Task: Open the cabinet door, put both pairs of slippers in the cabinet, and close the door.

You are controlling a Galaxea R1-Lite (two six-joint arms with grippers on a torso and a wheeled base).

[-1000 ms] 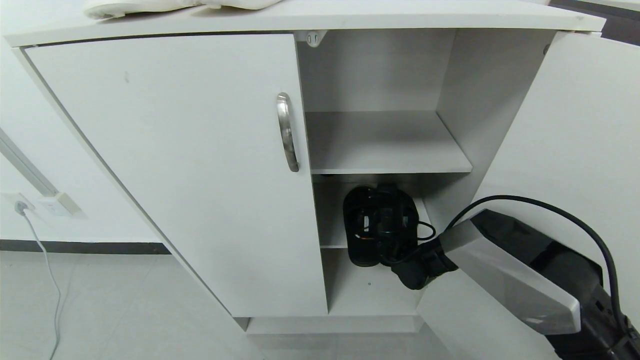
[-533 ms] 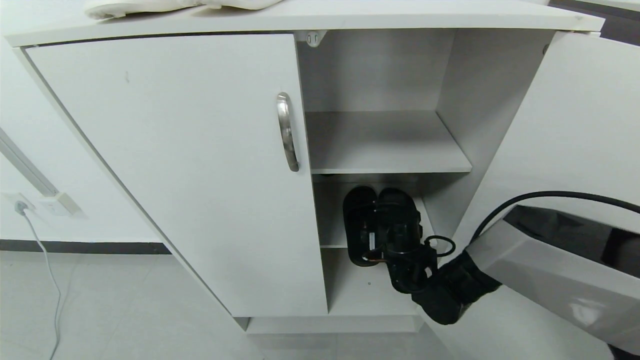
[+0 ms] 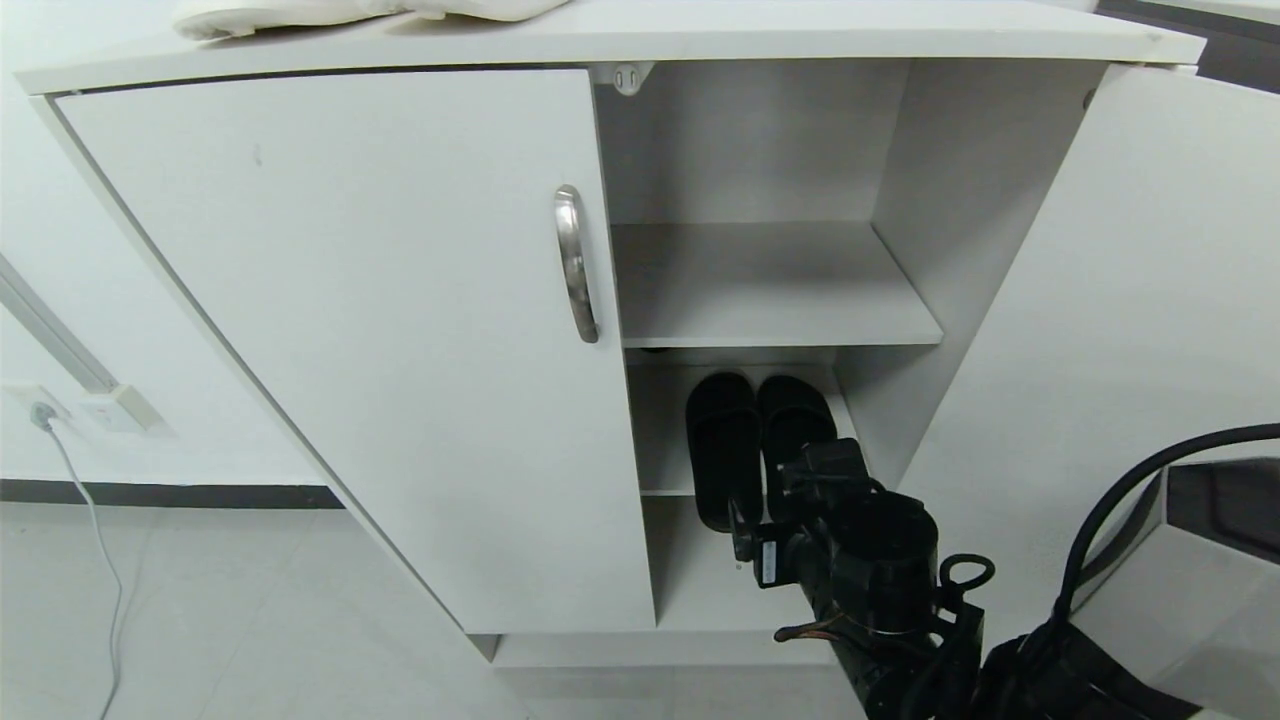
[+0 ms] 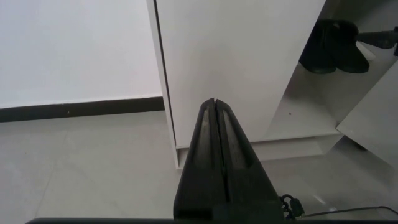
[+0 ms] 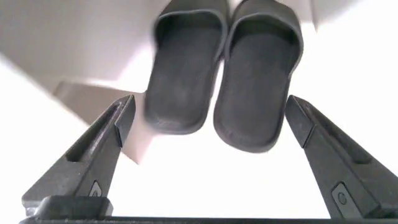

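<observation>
The wide-open right gripper (image 5: 208,106) is best drawn straight back, clear of the pair of black rubber slippers (image 3: 725,450) overhanging the white cabinet shelf (image 3: 660,430).

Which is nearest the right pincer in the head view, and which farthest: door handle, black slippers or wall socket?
1. Black slippers: on the second shelf, just ahead of the right pincer.
2. Door handle: on the shut left door, higher up.
3. Wall socket: far left, on the wall.

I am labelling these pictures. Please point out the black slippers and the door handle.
black slippers (image 3: 722,468): head view, footbed of one slipper.
door handle (image 3: 575,265): head view, middle of the metal bar.
</observation>
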